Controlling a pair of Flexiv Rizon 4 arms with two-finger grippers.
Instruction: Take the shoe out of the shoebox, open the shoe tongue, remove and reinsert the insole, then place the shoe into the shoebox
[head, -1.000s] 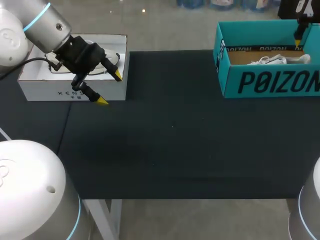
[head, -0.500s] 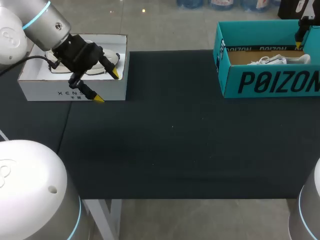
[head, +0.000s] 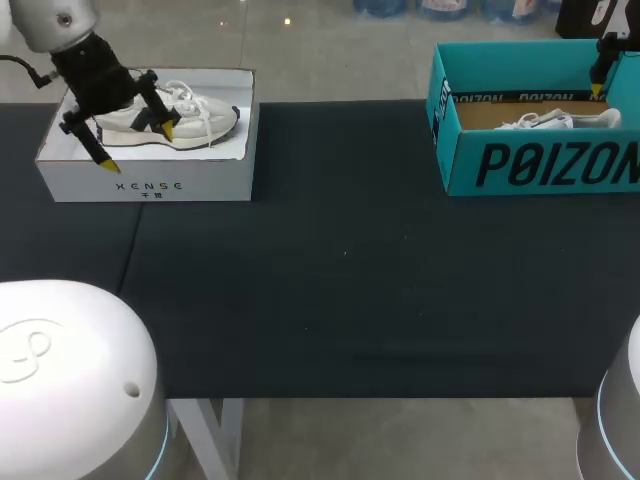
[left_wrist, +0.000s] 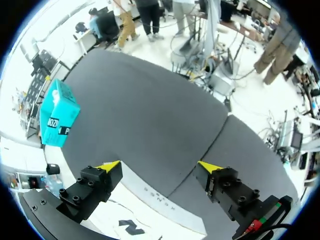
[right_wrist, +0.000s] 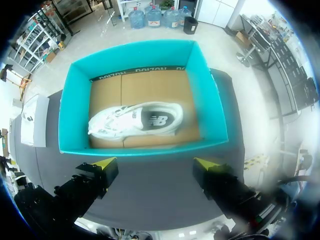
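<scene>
At the upper left, the left hand (head: 139, 148) hangs wide open over the shoe (head: 195, 118) in its white shoebox (head: 150, 185), likely to grab it, and the right hand (right_wrist: 154, 163) is wide open over the blue box (right_wrist: 142, 47).

Your left gripper (head: 138, 148) is at the far left, angled down, fingers spread wide. Your right gripper (right_wrist: 154, 163) is at the far right, fingers spread too.

Even overhead light leaves only faint, soft shadows on the table (head: 340, 300).
</scene>
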